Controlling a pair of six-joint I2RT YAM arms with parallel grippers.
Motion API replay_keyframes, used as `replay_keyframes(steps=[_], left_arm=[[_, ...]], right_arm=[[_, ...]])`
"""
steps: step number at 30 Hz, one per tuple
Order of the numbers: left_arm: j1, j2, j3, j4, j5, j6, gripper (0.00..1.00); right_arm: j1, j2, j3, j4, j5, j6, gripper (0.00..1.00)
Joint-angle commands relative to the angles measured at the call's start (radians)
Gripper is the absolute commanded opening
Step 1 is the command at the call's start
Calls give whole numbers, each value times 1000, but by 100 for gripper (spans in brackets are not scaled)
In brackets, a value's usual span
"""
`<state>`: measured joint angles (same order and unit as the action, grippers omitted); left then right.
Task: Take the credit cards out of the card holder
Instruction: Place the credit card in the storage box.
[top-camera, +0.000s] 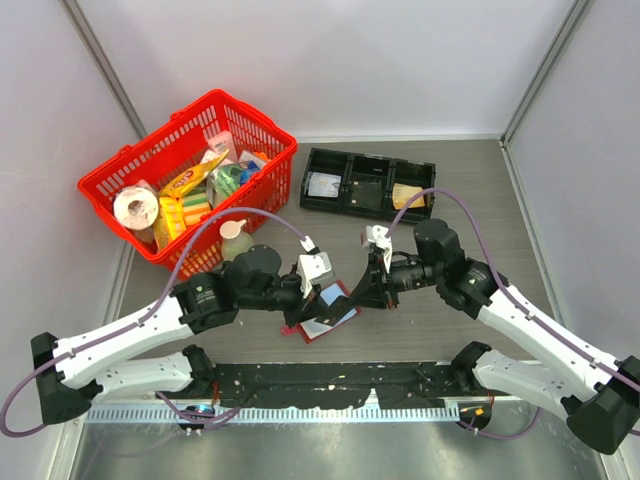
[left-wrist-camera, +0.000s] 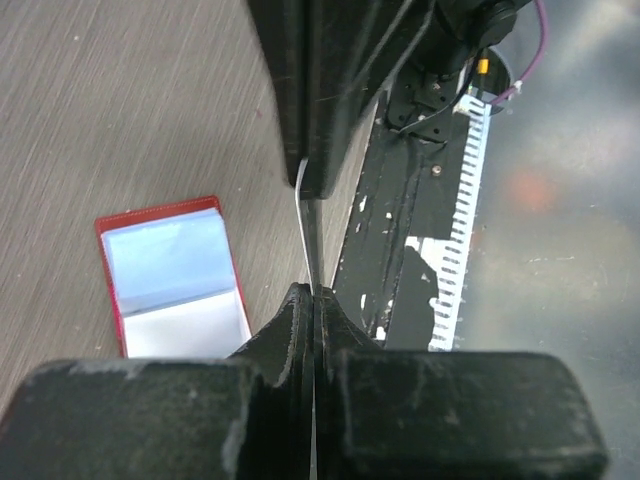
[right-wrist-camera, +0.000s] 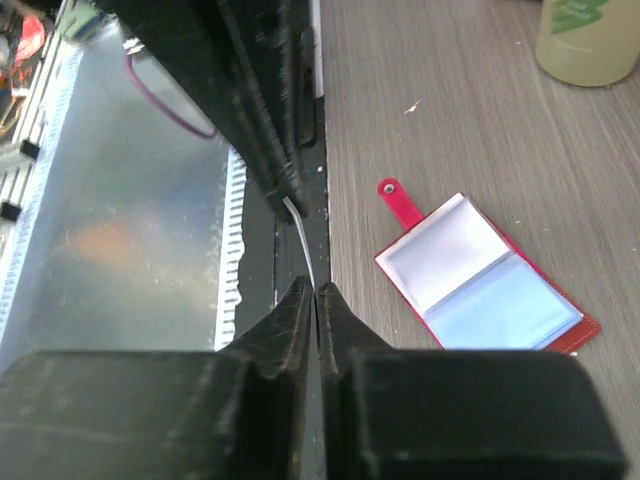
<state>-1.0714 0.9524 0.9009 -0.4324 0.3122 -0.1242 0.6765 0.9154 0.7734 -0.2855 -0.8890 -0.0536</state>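
Observation:
The card holder (top-camera: 343, 313) lies open and flat on the table, dark red with pale blue-grey sleeves (left-wrist-camera: 170, 275) and a snap tab (right-wrist-camera: 400, 203). Above it, a thin credit card (top-camera: 331, 294) hangs between both grippers. In the left wrist view the card (left-wrist-camera: 305, 225) shows edge-on. My left gripper (left-wrist-camera: 313, 292) is shut on one end, and my right gripper (right-wrist-camera: 315, 287) is shut on the other end of the same card (right-wrist-camera: 303, 240). The two grippers (top-camera: 318, 283) (top-camera: 364, 287) face each other well above the holder.
A red basket (top-camera: 190, 165) full of groceries stands at the back left, with a pale bottle (top-camera: 236, 240) in front of it. A black three-compartment tray (top-camera: 368, 185) sits at the back centre. A black rail (top-camera: 330, 380) runs along the near edge.

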Motion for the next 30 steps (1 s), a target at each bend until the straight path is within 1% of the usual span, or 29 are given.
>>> replay_keyframes(steps=[1,4,6,8,10,11,12,13,15,17,18,19,21,25,27,28,30], left_arm=[[-1,8,52,-5,39,38,0],[2,-3,55,-3,-40,31,0],[1,-20,55,0,-138,15,0],[2,-44,49,12,-285,9,0],[5,-84,36,49,-460,9,6],[8,-104,24,76,-538,11,13],[14,-125,9,110,-617,14,24],[24,-147,-3,138,-698,18,40],[39,-185,-20,181,-775,29,73],[51,-208,-17,204,-843,35,94],[62,-213,-14,211,-881,40,100],[73,-214,-5,218,-912,47,100],[103,-215,9,244,-964,63,100],[174,-236,-8,345,-996,71,100],[244,-282,-69,401,-923,52,99],[296,-314,-110,426,-880,29,100],[361,-381,-170,475,-858,-35,99]], right_arm=[[-3,20,41,-6,-7,-31,1],[-3,42,46,-6,21,-15,1],[-5,50,52,-3,54,-3,1],[-11,60,63,-3,113,14,1],[-37,74,84,8,182,47,1],[-48,88,90,11,240,79,1],[-72,99,99,11,271,87,1],[-92,121,118,11,310,116,1],[-146,158,150,17,350,162,1],[-207,193,173,35,384,217,1],[-250,206,188,55,424,236,1],[-268,229,197,72,442,282,1],[-351,278,231,86,482,349,1],[-423,407,348,97,599,425,1],[-451,518,404,100,649,465,1],[-457,545,421,104,663,475,1],[-462,635,486,120,693,486,1]])
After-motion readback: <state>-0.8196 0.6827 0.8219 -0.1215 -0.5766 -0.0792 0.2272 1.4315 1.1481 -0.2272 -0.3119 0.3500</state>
